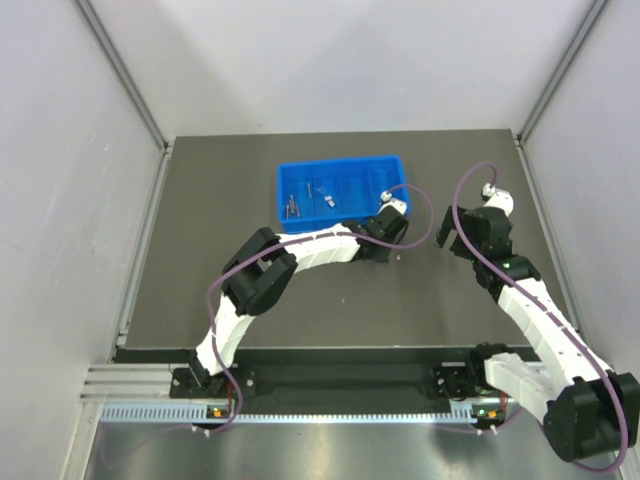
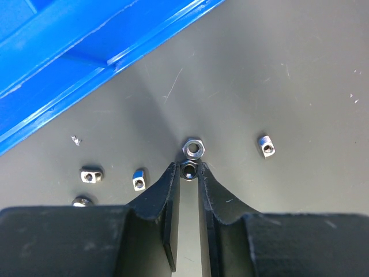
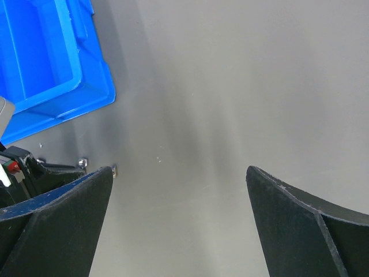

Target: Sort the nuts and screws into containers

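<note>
The blue tray (image 1: pixel 340 163) stands at the back middle of the table, with a few screws (image 1: pixel 292 206) in its left compartment and a small silvery piece (image 1: pixel 328 200) further right. My left gripper (image 1: pixel 390 242) is low by the tray's front right corner. In the left wrist view the left gripper (image 2: pixel 188 173) is shut on a nut (image 2: pixel 189 169) on the table. A second hex nut (image 2: pixel 194 149) lies touching it just beyond. Other nuts (image 2: pixel 266 146) (image 2: pixel 139 179) (image 2: pixel 91 174) lie apart around it. My right gripper (image 3: pixel 179 173) is wide open and empty over bare table.
The tray's wall (image 2: pixel 86 52) runs across the upper left of the left wrist view, close to the nuts. In the right wrist view the tray corner (image 3: pixel 86 95) is at upper left, with two small nuts (image 3: pixel 82 163) beside the left arm's gripper. Grey walls enclose the table.
</note>
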`<state>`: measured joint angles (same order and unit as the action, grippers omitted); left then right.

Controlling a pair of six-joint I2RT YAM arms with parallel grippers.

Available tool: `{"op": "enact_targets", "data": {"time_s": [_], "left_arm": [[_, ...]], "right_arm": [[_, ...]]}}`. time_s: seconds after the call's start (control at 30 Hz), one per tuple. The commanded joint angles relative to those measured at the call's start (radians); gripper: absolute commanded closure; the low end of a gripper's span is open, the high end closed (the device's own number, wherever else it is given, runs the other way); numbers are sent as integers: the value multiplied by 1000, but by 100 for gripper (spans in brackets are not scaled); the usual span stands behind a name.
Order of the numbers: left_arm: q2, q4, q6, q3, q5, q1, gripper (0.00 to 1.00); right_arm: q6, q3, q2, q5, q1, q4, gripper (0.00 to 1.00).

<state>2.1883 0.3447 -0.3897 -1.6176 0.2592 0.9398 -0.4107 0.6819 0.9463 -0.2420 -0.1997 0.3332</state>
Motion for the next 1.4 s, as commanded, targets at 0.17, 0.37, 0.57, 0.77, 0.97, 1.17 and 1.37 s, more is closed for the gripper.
{"op": "enact_targets", "data": {"time_s": [0.17,0.37,0.57,0.77,0.97,1.17,1.37], "left_arm": [[-200,-62,29,36,63,2,91],[-357,-114,54,84,126,-70,90],[-349,-181,61,70,91,-182,90],[-224,-196,80,-10,89,-208,89],[-182,-167,78,-56,103,-219,89],[-245,-181,87,-22,66,-217,86],[-298,-171,91,27,-23,-139,64]], "right_arm": [[6,11,-6,0,16,-22,0],[6,5,-3,4,14,-29,0],[-2,5,16,21,16,-36,0],[-4,11,17,29,16,-39,0],[3,24,25,24,16,-28,0],[6,28,29,33,14,-26,0],[3,13,-4,29,16,-11,1]]}}
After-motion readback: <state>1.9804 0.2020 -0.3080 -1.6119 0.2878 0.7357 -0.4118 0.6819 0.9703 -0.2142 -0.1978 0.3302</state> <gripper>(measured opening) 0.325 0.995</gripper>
